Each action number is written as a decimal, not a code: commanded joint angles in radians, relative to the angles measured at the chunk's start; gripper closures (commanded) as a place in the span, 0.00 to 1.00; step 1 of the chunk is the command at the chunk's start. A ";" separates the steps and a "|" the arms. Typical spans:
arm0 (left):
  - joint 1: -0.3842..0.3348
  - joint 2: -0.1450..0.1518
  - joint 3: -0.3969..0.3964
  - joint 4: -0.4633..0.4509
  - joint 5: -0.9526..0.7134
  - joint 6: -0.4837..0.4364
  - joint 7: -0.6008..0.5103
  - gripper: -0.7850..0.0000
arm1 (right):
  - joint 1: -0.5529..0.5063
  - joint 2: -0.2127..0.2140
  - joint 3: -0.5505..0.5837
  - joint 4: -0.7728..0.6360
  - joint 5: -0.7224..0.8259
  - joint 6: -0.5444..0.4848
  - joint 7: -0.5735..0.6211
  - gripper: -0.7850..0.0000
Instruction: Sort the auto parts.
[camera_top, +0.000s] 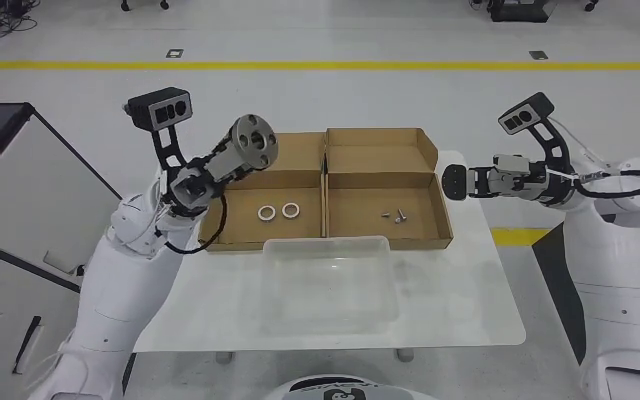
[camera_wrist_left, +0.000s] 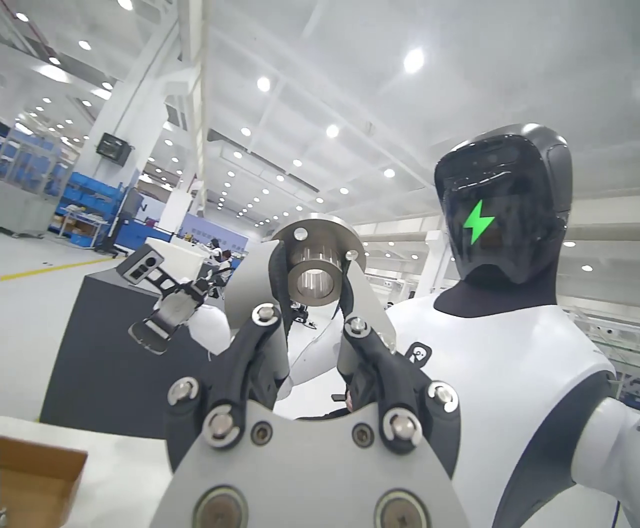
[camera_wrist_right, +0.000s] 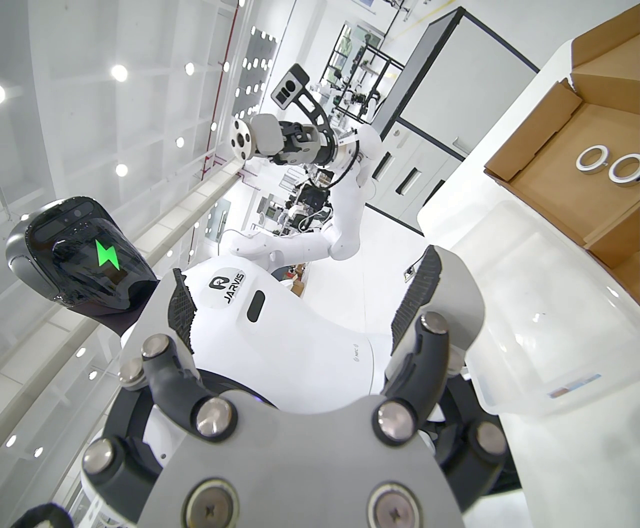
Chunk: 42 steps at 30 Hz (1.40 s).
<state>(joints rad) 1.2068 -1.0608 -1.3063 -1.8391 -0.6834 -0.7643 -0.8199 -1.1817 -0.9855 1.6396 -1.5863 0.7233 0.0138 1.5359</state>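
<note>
Top view: the flanged metal sleeve is held up in the air over the far left part of the left cardboard box, clamped in the left claw. Its long axis runs in line with the claw. The round flange faces up and away from the wrist, and the tube end faces the left wrist view. Two rings lie on the left box's floor. The right cardboard box touches it and holds three small screws. A clear tub sits on the bench just in front of both boxes. The right claw hangs beside the right box, spread wide and holding nothing.
</note>
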 joint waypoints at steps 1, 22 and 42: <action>-0.017 -0.001 -0.010 0.022 0.051 0.033 0.021 1.00 | 0.000 0.000 0.000 0.000 0.000 0.000 0.000 0.00; -0.147 0.032 -0.015 0.151 0.705 0.268 -0.222 1.00 | 0.000 0.000 0.000 0.000 0.000 0.000 0.000 0.00; -0.325 0.052 0.121 0.342 1.061 0.233 -0.442 1.00 | 0.000 0.000 0.000 0.000 0.000 0.000 0.000 0.00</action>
<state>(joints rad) 0.8950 -1.0075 -1.2039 -1.5159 0.3468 -0.5187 -1.2680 -1.1817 -0.9855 1.6396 -1.5863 0.7233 0.0138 1.5359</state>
